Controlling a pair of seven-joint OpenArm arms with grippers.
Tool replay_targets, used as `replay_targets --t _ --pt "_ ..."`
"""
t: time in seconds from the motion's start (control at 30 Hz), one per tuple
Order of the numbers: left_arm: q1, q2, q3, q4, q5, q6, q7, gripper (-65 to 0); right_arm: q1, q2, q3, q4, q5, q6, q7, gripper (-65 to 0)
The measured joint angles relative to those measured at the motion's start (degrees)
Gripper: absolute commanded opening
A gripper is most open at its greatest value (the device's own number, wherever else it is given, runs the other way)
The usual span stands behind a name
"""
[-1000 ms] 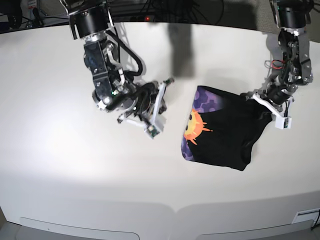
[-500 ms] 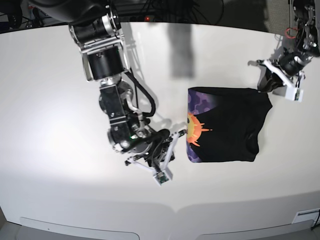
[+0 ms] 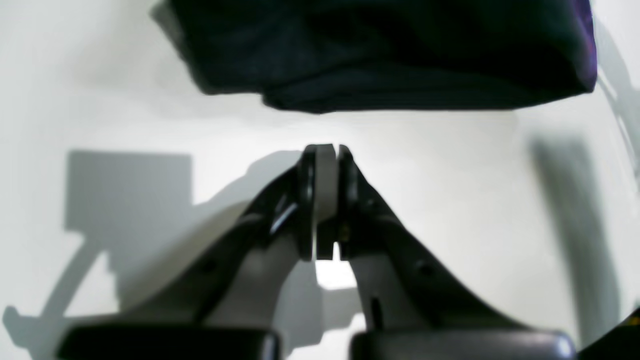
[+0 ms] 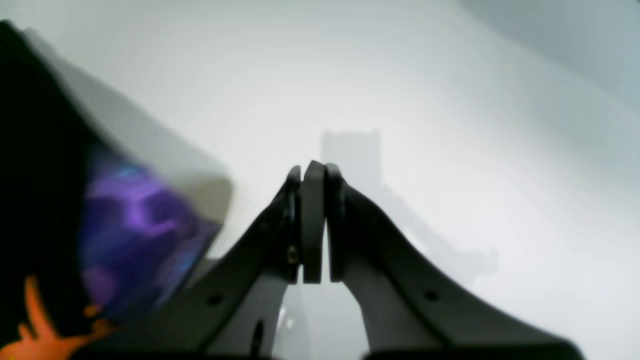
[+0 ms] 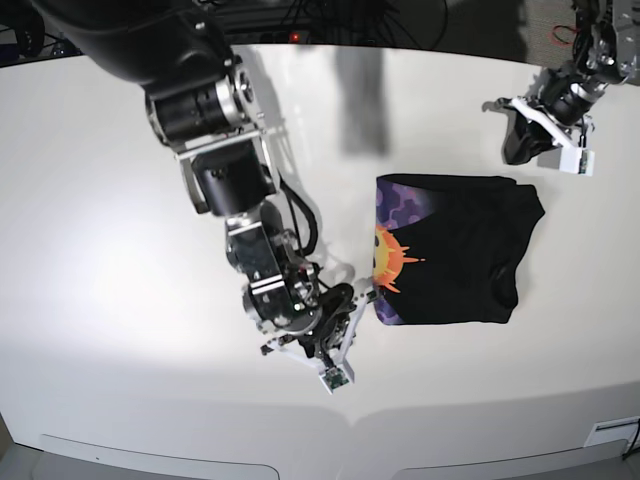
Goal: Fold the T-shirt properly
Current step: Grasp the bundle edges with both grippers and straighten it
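While both jaws seem closed, one T-shirt (image 5: 448,250) lies folded.

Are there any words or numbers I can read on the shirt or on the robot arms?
No readable text anywhere.
T-shirt: only a picture, an orange sun on a purple pattern, no letters.
Left gripper and right gripper: no labels legible; both wrist views are blurred.
Table: plain white, no markings.

T-shirt (image 5: 455,250) on table (image 5: 100,250), between arms.
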Motion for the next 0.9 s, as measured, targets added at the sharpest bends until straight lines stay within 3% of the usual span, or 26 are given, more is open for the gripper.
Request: replay_targets --t 0.07,0.13,0.2,0.33,0.5,0.67,0.73,0.9 --pt "-1.60 1.07 -0.09 -0.22 3.32 1.60 -1.01 -65.0 1.18 -0.07 0.00 -2.47 0.13 1.25 0.07 -65.0" --pt "-3.78 2.16 -0.11 -1.51 5.75 3.93 -1.62 -65.0 1.07 -0.17 -0.02 -3.58 0.07 5.25 -1.11 -65.0" --pt "-6.73 3.10 -0.13 -4.63 7.89 3.80 -1.60 -65.0 0.44 -0.31 -0.07 -4.35 0.09 8.31 -3.21 -65.0" --pt "-13.09 3.85 -0.15 -12.98 9.55 2.97 -3.54 -65.0 -0.13 -0.17 -0.09 -4.37 0.07 11.21 -5.68 -65.0" --pt "-19.63 3.69 -0.37 -21.24 10.01 2.54 -5.11 -65.0 -1.42 -0.13 -0.04 -4.26 0.13 19.32 -5.46 -65.0" --pt "-22.47 3.74 -0.35 -23.23 10.49 2.51 -5.18 -65.0 -2.80 -0.17 -0.04 -3.61 0.28 19.23 -5.53 -65.0" --pt "-23.26 3.69 -0.37 -23.39 10.78 0.96 -4.76 -65.0 -3.85 -0.13 -0.04 -2.56 0.37 18.99 -5.77 -65.0" --pt "-25.09 3.72 -0.35 -23.63 11.74 1.20 -3.58 -65.0 -8.39 0.22 -3.43 4.20 4.79 17.94 -10.27 -65.0"
